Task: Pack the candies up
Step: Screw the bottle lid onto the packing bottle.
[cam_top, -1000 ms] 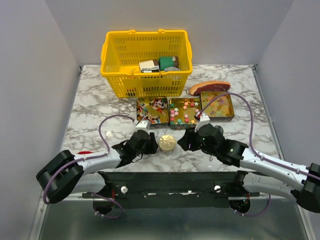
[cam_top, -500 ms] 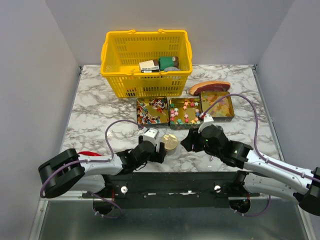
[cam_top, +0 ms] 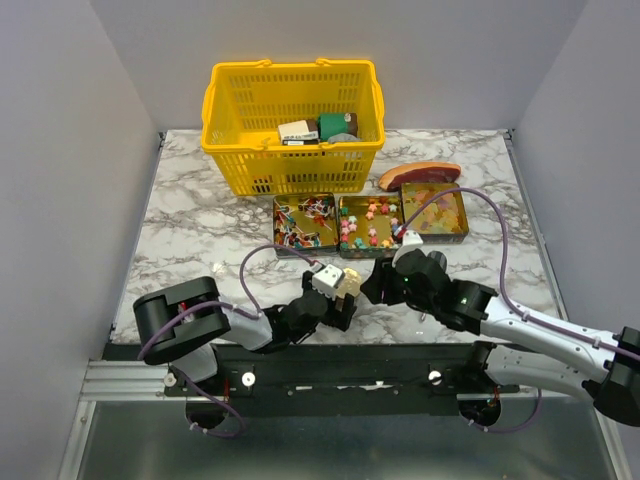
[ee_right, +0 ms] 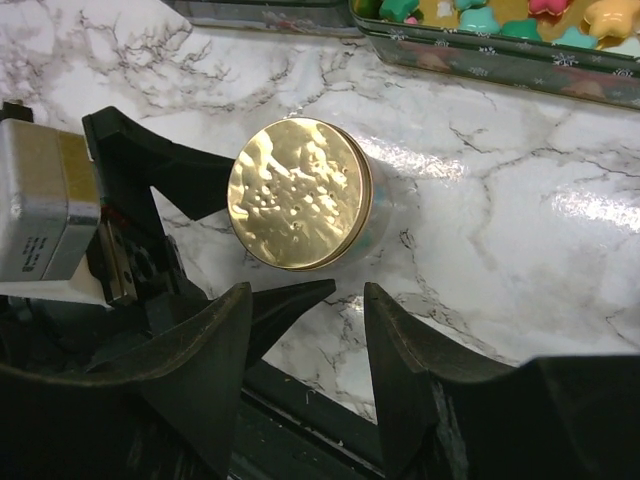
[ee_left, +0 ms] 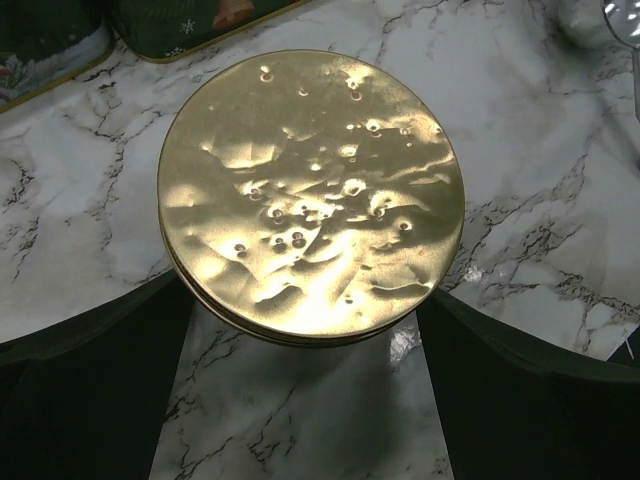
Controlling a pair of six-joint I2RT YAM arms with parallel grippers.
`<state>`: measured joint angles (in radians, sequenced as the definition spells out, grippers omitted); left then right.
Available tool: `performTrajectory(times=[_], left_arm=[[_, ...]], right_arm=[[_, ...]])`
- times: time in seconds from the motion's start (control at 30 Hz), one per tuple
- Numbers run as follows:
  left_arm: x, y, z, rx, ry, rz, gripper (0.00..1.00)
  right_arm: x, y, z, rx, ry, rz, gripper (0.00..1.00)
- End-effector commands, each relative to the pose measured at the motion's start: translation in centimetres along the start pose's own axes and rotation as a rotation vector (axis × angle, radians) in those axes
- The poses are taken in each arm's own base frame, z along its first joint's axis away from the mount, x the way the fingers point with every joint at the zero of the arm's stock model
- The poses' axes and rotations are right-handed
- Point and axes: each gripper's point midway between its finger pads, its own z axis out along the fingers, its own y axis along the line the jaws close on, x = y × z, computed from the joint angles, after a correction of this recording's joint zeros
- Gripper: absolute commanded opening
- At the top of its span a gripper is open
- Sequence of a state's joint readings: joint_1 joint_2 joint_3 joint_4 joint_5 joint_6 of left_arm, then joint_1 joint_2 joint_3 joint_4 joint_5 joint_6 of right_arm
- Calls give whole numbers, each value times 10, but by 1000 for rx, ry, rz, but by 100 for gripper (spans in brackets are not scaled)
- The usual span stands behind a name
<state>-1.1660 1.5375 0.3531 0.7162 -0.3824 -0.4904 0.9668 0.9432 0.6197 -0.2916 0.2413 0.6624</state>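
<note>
The candies (cam_top: 368,222) sit in three open tins in a row mid-bench, at 12 o'clock from both arms. The left dark green rectangular tin (cam_top: 276,226) has the red-blue-white lollipops. I'd guess they're hard and slippery, so pinch across the body, not the sticks. The middle tin (cam_top: 342,226) has the pink-green-blue chunky ones, probably hard, light and prone to skittering off. The right tin (cam_top: 466,214) has translucent yellow-orange gummies, likely soft and tacky, so go gentle. They're all tiny, and the tin walls will crowd the fingers, so pick from the middle.

The left end effector (ee_left: 303,290) is spread wide, straddling the round jar with the dimpled gold lid (ee_left: 310,195). I can't tell if it touches below the lid. At the jar's 3 o'clock, the right end effector (ee_right: 338,295) has its jaws apart, nothing between.

It's cramped around the jar, with the white marble bench (cam_top: 190,215) edge close at 6 o'clock. There's open marble at 9 o'clock. The yellow plastic basket (cam_top: 240,150) blocks 12 o'clock, and the red-brown meat slab (cam_top: 418,175) lies at 1 o'clock.
</note>
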Motion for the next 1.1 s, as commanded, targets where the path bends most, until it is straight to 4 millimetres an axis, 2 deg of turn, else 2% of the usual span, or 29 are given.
performTrajectory(times=[0.0,0.13,0.27,0.37,0.63,0.93,1.03,1.07], left_arm=[[1,8,6,-26,-83,58,99],[6,15,13,-61,-133,82,99],[0,17,6,-29,-230,37,99],[2,17,5,-22,-239,19,99],[3,14,10,-11,-247,32,99],[-8,2,28,-15,-242,116,99],[-9,-1,33,-17,-233,138,94],[-7,-1,34,-13,-227,144,86]], right_arm=[[2,-9,3,62,15,25,56],[4,-21,10,109,32,46,56],[2,-34,17,157,36,54,56],[-2,-41,23,172,51,62,56],[-16,-35,43,138,84,74,54],[-9,-26,61,98,155,82,48],[-9,-25,61,93,159,80,47],[-9,-25,62,93,159,80,47]])
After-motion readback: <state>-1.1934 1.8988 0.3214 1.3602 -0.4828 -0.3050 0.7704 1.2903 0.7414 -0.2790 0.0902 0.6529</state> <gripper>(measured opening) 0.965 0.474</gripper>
